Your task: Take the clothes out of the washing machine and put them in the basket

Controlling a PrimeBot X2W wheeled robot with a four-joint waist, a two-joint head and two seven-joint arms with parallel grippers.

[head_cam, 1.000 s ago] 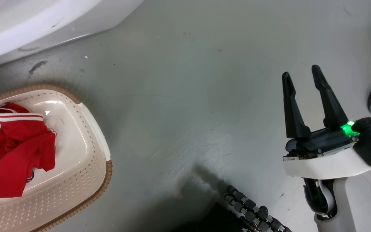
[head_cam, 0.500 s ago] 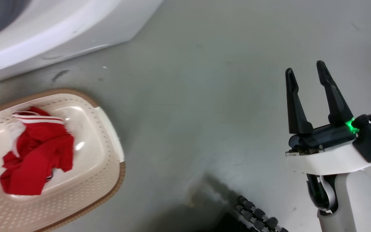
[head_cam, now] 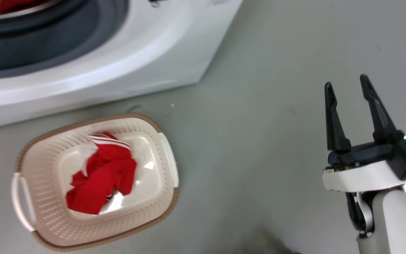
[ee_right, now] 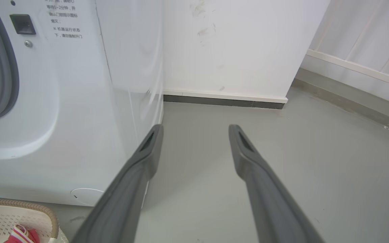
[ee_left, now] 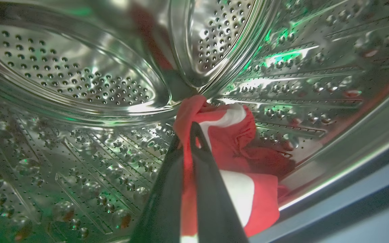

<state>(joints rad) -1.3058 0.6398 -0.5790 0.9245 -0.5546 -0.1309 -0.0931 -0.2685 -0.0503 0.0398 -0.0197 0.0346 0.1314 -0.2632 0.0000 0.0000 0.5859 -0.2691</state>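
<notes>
The left gripper [ee_left: 186, 137] is seen inside the perforated steel drum [ee_left: 62, 74] of the washing machine [head_cam: 125, 70]. Its two dark fingers are drawn almost together, and a fold of a red garment [ee_left: 235, 135] with white panels is pinched between them. The rest of that garment is heaped on the drum wall just beyond the fingertips, close to the front lip. A strip of the same red is glimpsed past the grey rubber ring [head_cam: 48, 46] in the head view.

The right gripper [head_cam: 345, 83] is held above the grey floor [head_cam: 241, 158], well apart from the machine. Its fingers are spread wide, and nothing is held between them. In the right wrist view the right gripper is pointed along the floor toward a white wall [ee_right: 231, 50], with the machine's front panel at the left.

The basket [head_cam: 48, 225] is set on the floor just in front of the washing machine. A second red garment [head_cam: 100, 173] with white stripes is crumpled on the basket's bottom, near the middle.
</notes>
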